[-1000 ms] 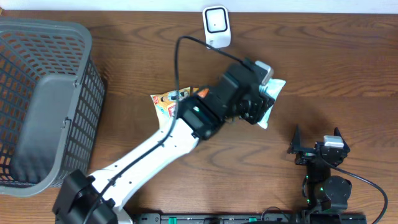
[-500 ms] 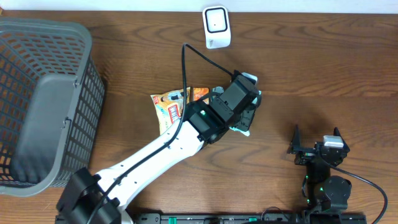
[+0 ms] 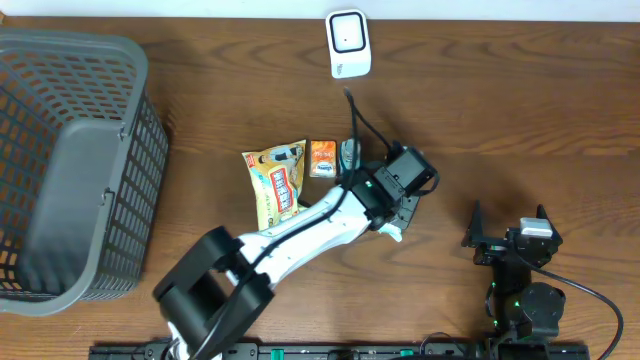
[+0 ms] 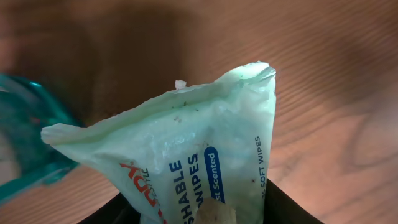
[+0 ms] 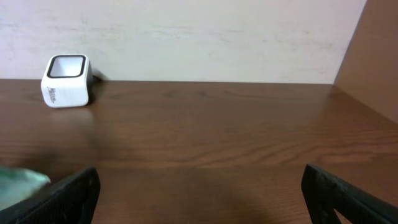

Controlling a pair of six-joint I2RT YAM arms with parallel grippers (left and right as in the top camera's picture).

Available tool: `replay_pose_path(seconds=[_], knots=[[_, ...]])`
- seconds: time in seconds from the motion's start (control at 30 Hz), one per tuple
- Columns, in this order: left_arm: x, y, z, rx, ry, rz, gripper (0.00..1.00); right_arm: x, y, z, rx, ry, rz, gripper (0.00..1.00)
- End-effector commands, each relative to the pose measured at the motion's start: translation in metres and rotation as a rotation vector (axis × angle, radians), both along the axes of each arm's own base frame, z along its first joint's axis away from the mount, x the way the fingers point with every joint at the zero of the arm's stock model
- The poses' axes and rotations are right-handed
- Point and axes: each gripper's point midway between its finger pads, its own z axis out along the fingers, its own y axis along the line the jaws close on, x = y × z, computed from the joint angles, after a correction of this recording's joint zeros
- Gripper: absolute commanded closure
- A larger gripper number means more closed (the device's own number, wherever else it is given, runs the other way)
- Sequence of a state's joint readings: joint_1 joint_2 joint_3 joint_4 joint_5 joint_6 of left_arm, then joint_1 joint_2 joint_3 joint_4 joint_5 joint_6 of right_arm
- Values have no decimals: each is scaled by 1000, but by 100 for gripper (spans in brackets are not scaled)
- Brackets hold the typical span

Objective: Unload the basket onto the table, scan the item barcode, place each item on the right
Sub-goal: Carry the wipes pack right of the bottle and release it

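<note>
Inside left end effector (image 4: 202, 214): pale wipes pack (image 4: 186, 137)

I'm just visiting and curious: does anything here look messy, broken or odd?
Nothing is spilled or broken. Only the pack of wipes, held in the left gripper, looks crumpled, with small dark specks on its wrapper.
</note>
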State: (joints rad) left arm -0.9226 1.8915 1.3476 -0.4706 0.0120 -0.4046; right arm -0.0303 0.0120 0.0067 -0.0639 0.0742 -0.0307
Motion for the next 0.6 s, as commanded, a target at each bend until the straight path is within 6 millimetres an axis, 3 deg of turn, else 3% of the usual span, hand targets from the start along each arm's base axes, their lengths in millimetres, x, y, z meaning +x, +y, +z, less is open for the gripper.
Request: replay_pose_path(seconds=[0.0,0.17,0.37,0.57], knots=[[1,4,-18,36,16,27,51,0,2,0,-8,0,12,1],[0,5,-29,58,31,27,50,0,2,0,-8,0,12,1],[-6,0,-30,32,66,7,23,0,2,0,-8,1,12,1],[-9,-2,-27,16,78,-2,16,0,2,0,-8,0,12,1]])
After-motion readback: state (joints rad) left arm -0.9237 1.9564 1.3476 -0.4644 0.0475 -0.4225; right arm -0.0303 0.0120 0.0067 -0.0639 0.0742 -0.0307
